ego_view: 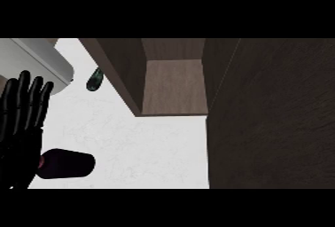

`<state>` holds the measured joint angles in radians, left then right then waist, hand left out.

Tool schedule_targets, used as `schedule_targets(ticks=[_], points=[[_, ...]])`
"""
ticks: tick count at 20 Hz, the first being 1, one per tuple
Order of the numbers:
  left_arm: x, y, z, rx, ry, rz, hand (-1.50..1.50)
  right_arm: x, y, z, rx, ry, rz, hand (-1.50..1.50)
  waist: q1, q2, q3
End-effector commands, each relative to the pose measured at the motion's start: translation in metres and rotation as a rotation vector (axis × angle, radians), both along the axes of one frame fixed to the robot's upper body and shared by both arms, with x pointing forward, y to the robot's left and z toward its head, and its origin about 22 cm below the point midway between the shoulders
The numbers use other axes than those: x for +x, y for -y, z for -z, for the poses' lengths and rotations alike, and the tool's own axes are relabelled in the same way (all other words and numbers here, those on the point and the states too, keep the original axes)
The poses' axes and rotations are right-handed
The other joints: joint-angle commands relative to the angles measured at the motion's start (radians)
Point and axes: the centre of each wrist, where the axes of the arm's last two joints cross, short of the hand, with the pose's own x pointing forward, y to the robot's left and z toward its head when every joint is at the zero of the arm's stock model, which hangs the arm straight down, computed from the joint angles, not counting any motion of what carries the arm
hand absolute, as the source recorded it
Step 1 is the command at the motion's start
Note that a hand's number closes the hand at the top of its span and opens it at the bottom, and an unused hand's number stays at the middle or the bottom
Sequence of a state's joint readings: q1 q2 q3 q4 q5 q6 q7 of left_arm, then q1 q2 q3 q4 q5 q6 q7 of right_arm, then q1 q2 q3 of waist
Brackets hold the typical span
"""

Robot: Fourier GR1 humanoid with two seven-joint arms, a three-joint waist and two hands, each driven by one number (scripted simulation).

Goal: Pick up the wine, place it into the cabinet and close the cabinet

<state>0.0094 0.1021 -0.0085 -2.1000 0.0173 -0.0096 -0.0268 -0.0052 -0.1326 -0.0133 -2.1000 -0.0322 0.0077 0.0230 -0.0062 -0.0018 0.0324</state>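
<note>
Wine (94, 80) lies on the white counter (144, 146) just left of the open cabinet (171, 86); its dark door (271, 115) fills the right. Left hand (23, 111) rests at the left edge, fingers straight and apart, holding nothing.

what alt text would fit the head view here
An open wooden cabinet stands on a white counter, its dark door swung open at the right. The left hand rests open beside a dark maroon cylinder.

light: even, bright counter (150, 146) | cabinet door (271, 115) dark | soft blur
</note>
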Motion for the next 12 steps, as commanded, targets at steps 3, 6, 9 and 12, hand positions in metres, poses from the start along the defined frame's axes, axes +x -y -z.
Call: schedule_targets(ticks=[3, 6, 9, 12], points=[[-0.029, -0.017, 0.008, 0.018, 0.011, 0.298, -1.50, -0.016, -0.005, 0.007, 0.021, -0.003, -0.027, -1.50, 0.019, -0.004, -0.034], [-0.044, -0.014, 0.011, 0.028, -0.004, 0.588, -1.50, -0.029, -0.004, 0.008, 0.062, -0.026, -0.031, -1.50, 0.017, -0.013, -0.036], [-0.067, -0.004, 0.042, -0.189, -0.223, 0.721, -1.50, -0.034, -0.014, 0.013, 0.039, -0.144, -0.203, -1.50, 0.033, -0.011, -0.037], [-0.094, -0.036, 0.030, -0.186, -0.250, 0.747, -1.50, -0.052, -0.012, 0.004, 0.022, -0.164, -0.234, -1.50, 0.028, -0.009, -0.034]])
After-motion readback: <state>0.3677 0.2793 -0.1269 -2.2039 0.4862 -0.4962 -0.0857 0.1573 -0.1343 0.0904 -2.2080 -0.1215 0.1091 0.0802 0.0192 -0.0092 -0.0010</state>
